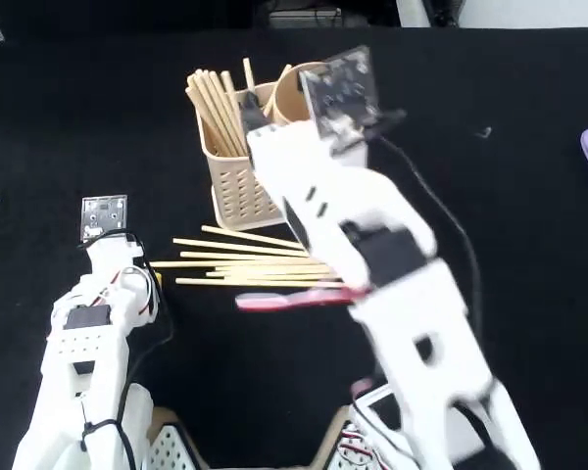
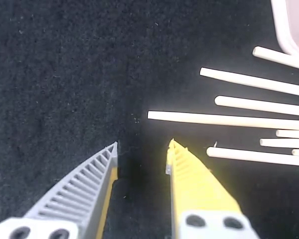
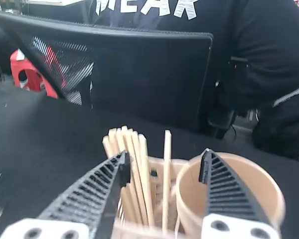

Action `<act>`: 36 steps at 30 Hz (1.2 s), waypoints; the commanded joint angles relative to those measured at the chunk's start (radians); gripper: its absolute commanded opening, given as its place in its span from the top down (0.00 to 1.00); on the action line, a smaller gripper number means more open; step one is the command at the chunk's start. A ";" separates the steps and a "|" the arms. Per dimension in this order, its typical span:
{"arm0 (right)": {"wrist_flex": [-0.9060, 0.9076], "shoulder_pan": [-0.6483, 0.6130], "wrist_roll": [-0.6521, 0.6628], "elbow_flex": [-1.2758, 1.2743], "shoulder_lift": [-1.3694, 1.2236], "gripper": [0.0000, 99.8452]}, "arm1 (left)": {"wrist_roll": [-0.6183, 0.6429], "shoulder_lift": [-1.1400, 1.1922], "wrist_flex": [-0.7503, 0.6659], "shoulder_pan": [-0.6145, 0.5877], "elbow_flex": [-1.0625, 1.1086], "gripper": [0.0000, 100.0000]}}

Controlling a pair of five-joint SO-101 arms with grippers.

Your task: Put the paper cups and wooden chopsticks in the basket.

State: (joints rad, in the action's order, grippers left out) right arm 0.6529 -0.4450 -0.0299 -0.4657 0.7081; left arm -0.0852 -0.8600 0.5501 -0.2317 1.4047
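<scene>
Beige basket point(image 1: 237, 191) at upper centre holds upright chopsticks point(image 1: 216, 108) and a paper cup point(image 1: 286, 96) beneath the right gripper point(image 3: 165, 153), jaws parted, while loose chopsticks point(image 1: 250, 262) lie mid-frame by the less widely parted left gripper point(image 2: 143, 143).

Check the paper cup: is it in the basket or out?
In. The paper cup stands upright inside the basket, rim up, beside a bundle of chopsticks.

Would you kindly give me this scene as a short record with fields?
basket: upright on the table
in basket: paper cup, standing chopsticks
loose chopsticks: flat on the table, between the basket and the arms
right gripper: open, above the basket
left gripper: open, empty, beside the loose chopsticks' ends
</scene>
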 commanded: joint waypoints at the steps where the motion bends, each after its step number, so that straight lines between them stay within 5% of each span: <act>1: 0.255 0.000 -0.002 -0.036 0.188 0.80 | -0.008 -0.008 -0.015 0.013 -0.005 0.83; 5: 0.393 0.000 0.009 -0.252 0.332 0.87 | -0.008 -0.008 -0.015 0.013 -0.005 0.83; 8: 0.394 0.008 0.138 -0.466 0.403 0.87 | -0.008 -0.008 -0.015 0.013 -0.005 0.83; 15: 0.041 0.255 0.281 -0.857 0.438 0.87 | -0.008 -0.008 -0.015 0.013 -0.005 0.83; 19: -0.066 0.273 0.282 -0.987 0.438 0.87 | -0.008 -0.008 -0.015 0.013 -0.005 0.83; 28: -0.038 0.278 0.282 -0.938 0.375 0.87 | -0.008 -0.009 -0.015 0.013 -0.002 0.84; 36: -0.041 0.338 0.281 -0.713 -0.013 0.87 | -0.008 -0.018 -0.020 0.013 0.008 0.83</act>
State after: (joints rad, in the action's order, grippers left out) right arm 0.6130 -0.1412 0.2417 -1.2835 0.8232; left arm -0.0852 -0.8600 0.5501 -0.2317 1.4200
